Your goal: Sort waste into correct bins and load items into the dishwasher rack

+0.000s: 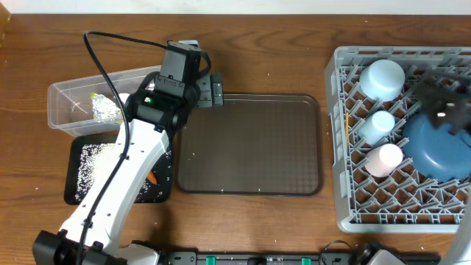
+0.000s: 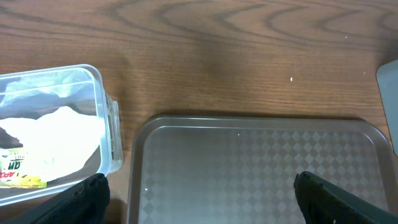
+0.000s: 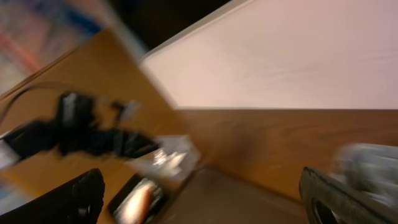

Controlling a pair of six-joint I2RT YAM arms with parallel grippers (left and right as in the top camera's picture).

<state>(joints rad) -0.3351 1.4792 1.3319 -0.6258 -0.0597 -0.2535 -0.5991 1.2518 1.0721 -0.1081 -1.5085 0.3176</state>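
The grey dishwasher rack [image 1: 346, 188] at the right holds the blue plate [image 1: 434, 151], the pale bowl [image 1: 383, 78], the light blue cup [image 1: 380, 124] and the pink cup [image 1: 384, 158]. A thin wooden stick, likely the chopsticks [image 1: 346, 126], lies at its left edge. The clear tub [image 1: 62, 92] holds foil [image 1: 107, 111], a wrapper [image 2: 18, 173] and white tissue [image 2: 59, 127]. The black tray [image 1: 73, 151] holds rice [image 1: 99, 165] and the carrot [image 1: 152, 177]. My left gripper [image 1: 215, 89] [image 2: 202, 199] is open and empty over the far left corner of the brown serving tray. My right gripper [image 1: 441, 101] [image 3: 202, 199] is open, blurred, above the rack.
The dark brown serving tray [image 1: 250, 143] [image 2: 261, 162] lies in the middle between the bins and the rack. A few rice grains dot the wood [image 2: 291, 79]. The left arm's white link crosses over the black tray. A white wall [image 3: 280, 56] stands behind the table.
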